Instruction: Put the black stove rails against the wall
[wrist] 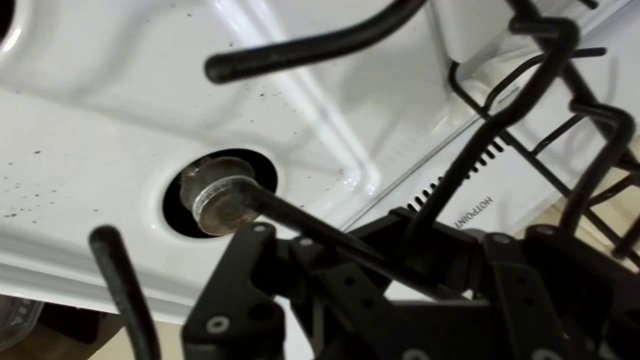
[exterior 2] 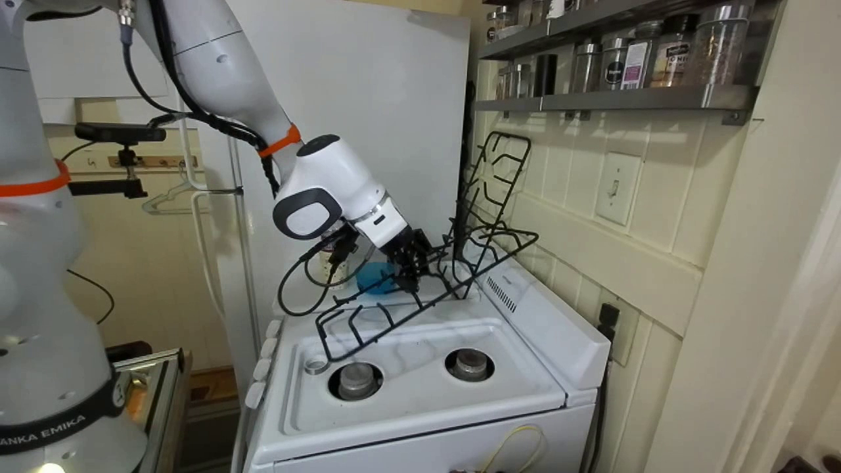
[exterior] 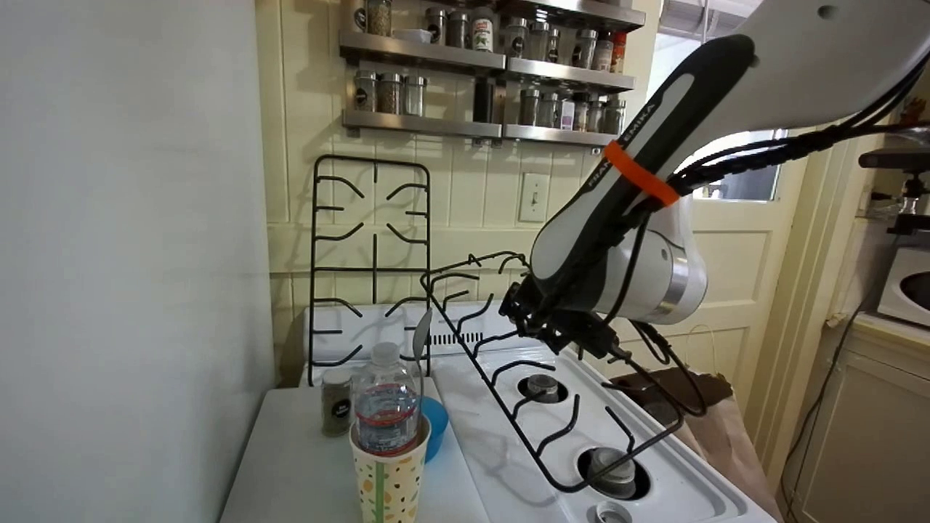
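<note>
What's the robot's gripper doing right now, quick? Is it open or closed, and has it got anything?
Gripper: closed, holding one black stove rail, which is tilted.

Stovetop worktop [exterior 2: 420,404]: glossy, smooth, enamel-like. Black stove rails [exterior: 375,269]: metal, low sheen. Burner heads [wrist: 217,212]: dull metal, stained. Past back edge: wall [exterior: 465,203], smooth paint; shelves [exterior: 421,124], brushed metal; jars [exterior: 390,94], glass. Off right edge in an exterior view: paper bag [exterior: 726,443], matt, creased.

Partly masked, from where I stand
The black jointed gripper [exterior: 524,322] covers part of the sloping black thin-barred metal grate [exterior: 514,419].
</note>
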You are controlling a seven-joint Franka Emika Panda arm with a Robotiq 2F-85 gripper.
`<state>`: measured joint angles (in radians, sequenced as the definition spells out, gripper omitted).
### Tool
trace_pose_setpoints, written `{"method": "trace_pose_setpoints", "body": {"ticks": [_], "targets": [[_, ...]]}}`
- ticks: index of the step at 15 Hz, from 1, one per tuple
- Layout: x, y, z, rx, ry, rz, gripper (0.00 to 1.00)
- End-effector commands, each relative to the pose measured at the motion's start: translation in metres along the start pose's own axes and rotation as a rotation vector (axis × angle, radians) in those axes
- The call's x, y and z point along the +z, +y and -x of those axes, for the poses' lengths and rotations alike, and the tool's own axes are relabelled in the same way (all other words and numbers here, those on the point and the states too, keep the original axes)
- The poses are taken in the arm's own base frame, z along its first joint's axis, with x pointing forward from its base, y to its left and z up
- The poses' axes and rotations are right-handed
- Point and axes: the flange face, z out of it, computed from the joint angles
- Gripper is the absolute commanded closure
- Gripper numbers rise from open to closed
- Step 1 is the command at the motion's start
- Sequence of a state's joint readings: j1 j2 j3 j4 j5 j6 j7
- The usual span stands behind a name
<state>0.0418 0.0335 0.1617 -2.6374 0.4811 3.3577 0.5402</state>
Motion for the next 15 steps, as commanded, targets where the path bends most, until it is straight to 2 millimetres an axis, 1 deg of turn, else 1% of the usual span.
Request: {"method": "trace_pose_setpoints", "body": {"ticks": [1,3,5,7,10,11,12,13,15], "targets": [[-0.035,-0.025,0.0,0.044,0.085,-0.118,1.0],[-0.042,-0.027,0.0,0.078,0.112,-0.167,1.0],[-0.046,-0.02,-0.003,0.132,0.137,-0.215,1.0],[-0.049,-0.004,-0.01,0.187,0.158,-0.252,1.0],[-0.051,0.024,-0.024,0.225,0.204,-0.293,1.0],[-0.046,0.026,-0.034,0.218,0.216,-0.31,1.0],[-0.048,0.032,-0.035,0.198,0.213,-0.329,1.0],[-0.049,0.033,-0.034,0.158,0.189,-0.353,1.0],[-0.043,0.03,-0.016,0.076,0.113,-0.384,1.0]]}}
